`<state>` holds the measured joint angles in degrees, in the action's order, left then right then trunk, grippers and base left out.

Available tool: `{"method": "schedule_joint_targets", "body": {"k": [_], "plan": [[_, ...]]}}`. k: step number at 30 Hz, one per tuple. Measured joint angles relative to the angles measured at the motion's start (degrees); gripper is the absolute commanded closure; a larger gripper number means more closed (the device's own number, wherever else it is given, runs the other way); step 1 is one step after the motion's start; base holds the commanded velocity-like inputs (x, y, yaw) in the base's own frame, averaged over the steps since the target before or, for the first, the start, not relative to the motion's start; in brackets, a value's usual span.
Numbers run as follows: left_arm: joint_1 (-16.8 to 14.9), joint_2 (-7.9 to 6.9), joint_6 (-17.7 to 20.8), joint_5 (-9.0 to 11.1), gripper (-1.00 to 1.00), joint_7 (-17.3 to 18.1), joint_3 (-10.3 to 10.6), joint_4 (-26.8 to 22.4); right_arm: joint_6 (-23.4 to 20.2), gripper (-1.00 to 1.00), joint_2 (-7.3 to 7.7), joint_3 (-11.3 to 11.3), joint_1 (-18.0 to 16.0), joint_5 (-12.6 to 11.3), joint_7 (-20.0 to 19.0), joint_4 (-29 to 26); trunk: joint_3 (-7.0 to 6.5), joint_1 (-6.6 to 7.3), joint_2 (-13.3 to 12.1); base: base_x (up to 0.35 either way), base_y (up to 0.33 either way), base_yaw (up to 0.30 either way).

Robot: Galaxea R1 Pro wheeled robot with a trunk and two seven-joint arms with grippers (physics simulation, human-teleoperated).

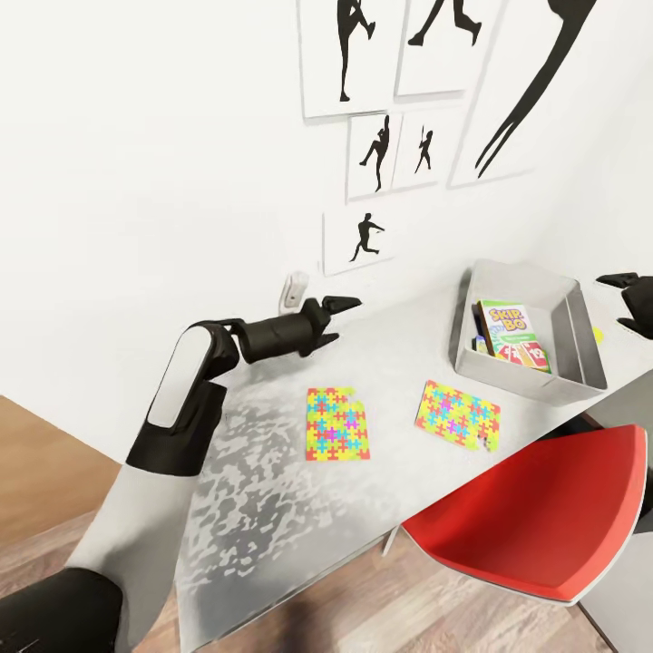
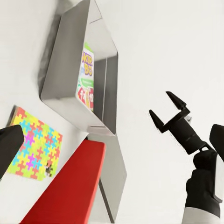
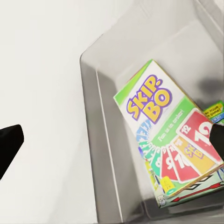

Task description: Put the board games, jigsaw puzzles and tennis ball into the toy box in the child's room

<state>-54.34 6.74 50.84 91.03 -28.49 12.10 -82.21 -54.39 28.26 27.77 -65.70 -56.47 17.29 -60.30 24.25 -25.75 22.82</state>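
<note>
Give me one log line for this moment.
toy box: holds Skip-Bo game | puzzles: both flat on table | left gripper: open, empty | right gripper: open, empty

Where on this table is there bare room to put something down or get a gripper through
Free: the stretch of table nearer the robot than the two jigsaw puzzles, and the strip between them and the wall. A narrow gap separates the puzzles. Crowded: the toy box, where the Skip-Bo game leans over others, and the red chair tucked against the table edge.
</note>
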Motion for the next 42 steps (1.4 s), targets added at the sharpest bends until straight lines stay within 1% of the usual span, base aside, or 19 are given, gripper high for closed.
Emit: {"method": "schedule_joint_targets", "body": {"k": [6, 15, 36, 40, 42], "plan": [[0.0, 0.0, 0.0, 0.0, -1.0, 0.0, -1.8, 0.0, 0.0, -1.0, 0.0, 0.0, -1.9, 0.0, 0.0, -1.9, 0.0, 0.0, 0.0, 0.0, 0.0, 0.0], [0.0, 0.0, 0.0, 0.0, -1.0, 0.0, -1.9, 0.0, 0.0, -1.0, 0.0, 0.0, -4.8, 0.0, 0.0, -2.2, 0.0, 0.0, 0.0, 0.0, 0.0, 0.0], [0.0, 0.0, 0.0, 0.0, -1.0, 0.0, -1.9, 0.0, 0.0, -1.0, 0.0, 0.0, -4.9, 0.0, 0.0, -2.2, 0.0, 0.0, 0.0, 0.0, 0.0, -0.001], [1.3, -1.29, 1.3, -0.2, -1.0, 0.2, -0.6, -1.3, -0.2, -1.0, 1.23, -0.6, -3.6, -0.5, -0.2, -3.5, -0.16, 0.0, 0.0, 0.0, 0.0, -0.041], [1.9, -1.77, 1.7, -0.2, -1.0, 0.2, -0.2, -1.9, -0.2, -1.0, 1.44, -0.7, -3.0, -0.6, -0.2, -4.2, -0.28, 0.0, 0.0, 0.0, 0.0, -0.055]]}}
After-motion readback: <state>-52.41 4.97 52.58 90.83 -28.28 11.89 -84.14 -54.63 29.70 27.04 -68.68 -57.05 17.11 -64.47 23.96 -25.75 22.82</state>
